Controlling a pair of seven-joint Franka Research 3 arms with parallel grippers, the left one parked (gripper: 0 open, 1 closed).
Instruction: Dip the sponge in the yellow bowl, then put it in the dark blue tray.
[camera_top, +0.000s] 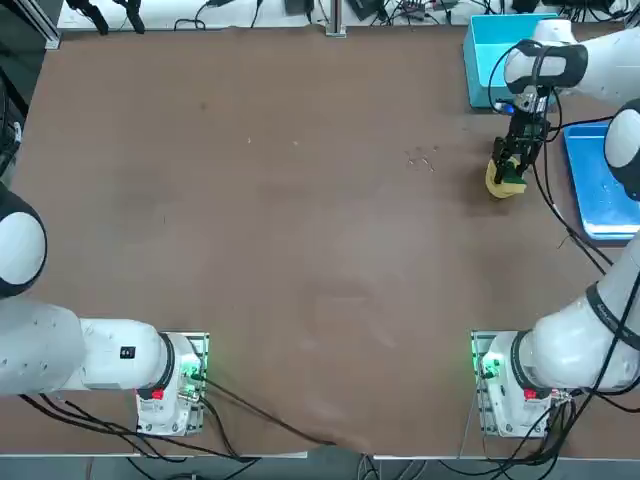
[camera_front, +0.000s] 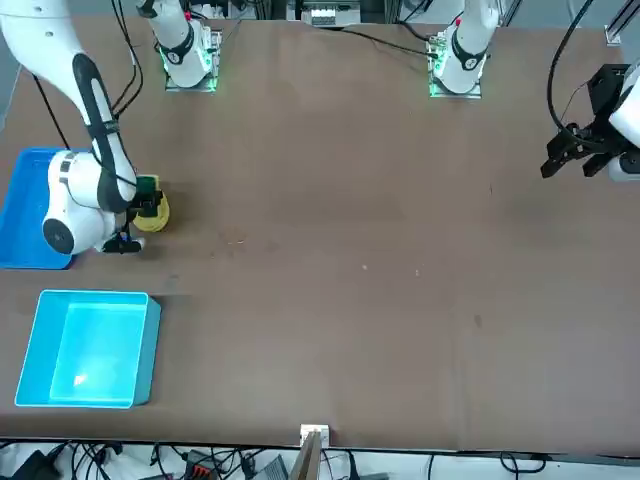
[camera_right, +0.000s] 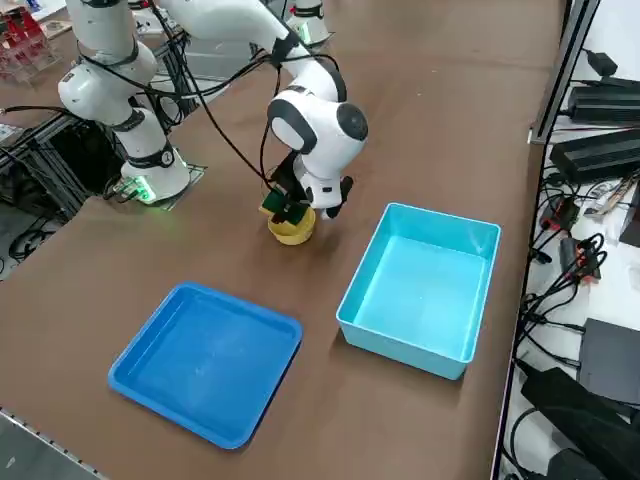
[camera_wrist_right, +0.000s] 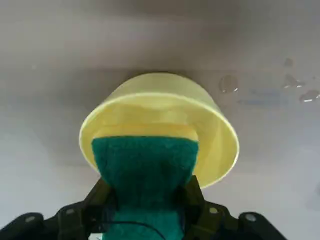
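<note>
The small yellow bowl (camera_wrist_right: 210, 130) stands on the brown table at the right side, beside the two blue containers (camera_top: 494, 181) (camera_right: 292, 232) (camera_front: 156, 214). My right gripper (camera_wrist_right: 146, 200) is shut on the sponge (camera_wrist_right: 145, 165), squeezing its dark green top and yellow layer, and holds it in the mouth of the bowl. In the top view the gripper (camera_top: 512, 168) hangs tilted over the bowl with the sponge (camera_top: 513, 181) at its tips. The dark blue tray (camera_top: 600, 185) (camera_right: 200, 365) (camera_front: 25, 210) lies apart from the bowl, with nothing in it.
A deeper light cyan box (camera_top: 490, 60) (camera_right: 420, 290) (camera_front: 90, 345) sits at the far right corner, just beyond the bowl. Small water drops (camera_wrist_right: 292, 87) and specks (camera_top: 422, 158) mark the table near the bowl. Cables trail from my right arm past the tray.
</note>
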